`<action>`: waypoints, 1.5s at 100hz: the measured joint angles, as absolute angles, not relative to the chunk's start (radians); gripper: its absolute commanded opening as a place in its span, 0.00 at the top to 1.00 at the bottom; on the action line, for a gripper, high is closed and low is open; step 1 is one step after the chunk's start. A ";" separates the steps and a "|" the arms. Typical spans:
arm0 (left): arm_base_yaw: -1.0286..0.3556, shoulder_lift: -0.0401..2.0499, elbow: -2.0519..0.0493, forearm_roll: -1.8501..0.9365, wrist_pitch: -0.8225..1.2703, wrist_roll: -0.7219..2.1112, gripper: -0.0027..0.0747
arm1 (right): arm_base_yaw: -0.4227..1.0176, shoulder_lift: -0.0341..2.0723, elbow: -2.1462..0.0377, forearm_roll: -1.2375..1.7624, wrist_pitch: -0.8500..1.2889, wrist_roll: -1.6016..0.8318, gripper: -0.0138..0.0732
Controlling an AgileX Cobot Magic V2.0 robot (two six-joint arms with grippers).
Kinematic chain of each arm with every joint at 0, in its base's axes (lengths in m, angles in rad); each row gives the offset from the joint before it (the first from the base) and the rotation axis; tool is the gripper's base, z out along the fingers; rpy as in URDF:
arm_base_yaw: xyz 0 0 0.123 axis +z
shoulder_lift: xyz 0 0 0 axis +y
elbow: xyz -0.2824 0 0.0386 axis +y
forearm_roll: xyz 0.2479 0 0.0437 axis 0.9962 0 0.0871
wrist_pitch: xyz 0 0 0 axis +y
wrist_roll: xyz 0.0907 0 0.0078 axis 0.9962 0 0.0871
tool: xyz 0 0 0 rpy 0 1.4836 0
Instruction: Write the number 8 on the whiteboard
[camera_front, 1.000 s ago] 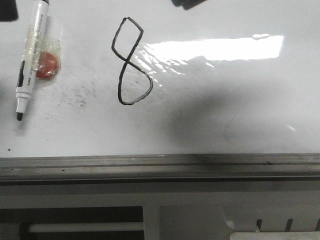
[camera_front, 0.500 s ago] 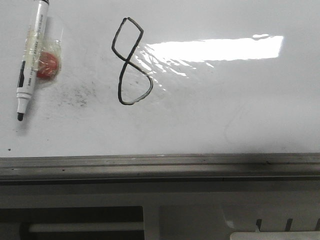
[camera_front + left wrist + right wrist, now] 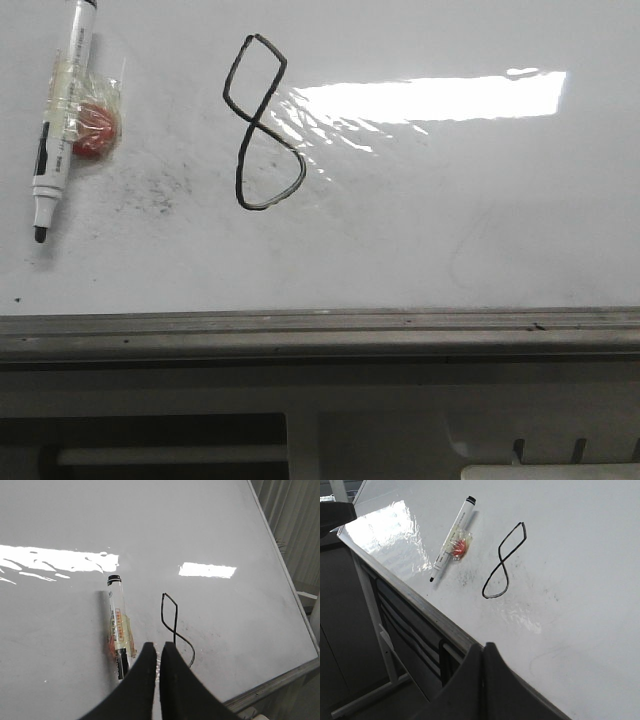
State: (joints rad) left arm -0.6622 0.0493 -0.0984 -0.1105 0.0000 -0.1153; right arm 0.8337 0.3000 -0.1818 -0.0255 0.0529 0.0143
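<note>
The black number 8 [image 3: 262,125] is drawn on the whiteboard [image 3: 450,220], left of the middle. It also shows in the left wrist view [image 3: 175,625] and the right wrist view [image 3: 504,562]. A white marker [image 3: 60,115] with a red taped blob lies on the board to the left of the 8, tip toward the rail. No gripper shows in the front view. My left gripper [image 3: 159,647] is slightly open and empty, raised above the board between marker [image 3: 119,630] and 8. My right gripper [image 3: 483,647] is shut and empty over the board's near edge.
A grey metal rail [image 3: 320,335] runs along the board's near edge. Faint grey smudges [image 3: 150,190] lie between the marker and the 8. Glare [image 3: 430,97] crosses the board to the right. Below the rail is the stand's frame [image 3: 380,645].
Dark arm parts at the front view's top edge and the shadow right of the 8 have gone from view. The marker and the 8 have not moved.
</note>
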 measured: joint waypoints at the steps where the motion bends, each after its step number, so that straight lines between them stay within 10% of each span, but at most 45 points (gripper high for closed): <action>1: -0.662 0.049 -0.098 -0.111 0.000 -0.115 0.99 | 0.834 0.300 -0.182 -0.026 0.053 0.014 0.91; 64: -0.648 0.049 -0.086 -0.058 0.008 -0.115 0.99 | 0.834 0.299 -0.181 -0.026 0.053 0.014 0.91; 119: -0.026 -0.002 0.002 0.033 0.205 -0.115 0.99 | 0.834 0.299 -0.181 -0.026 0.053 0.014 0.91; 150: 0.020 -0.002 0.002 0.000 0.343 -0.117 0.99 | 0.834 0.298 -0.181 -0.026 0.053 0.014 0.91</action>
State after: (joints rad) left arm 0.0204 -0.0016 0.0017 0.0000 0.3432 -0.1170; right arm 0.8337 0.2977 -0.1809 -0.0255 0.0529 0.0143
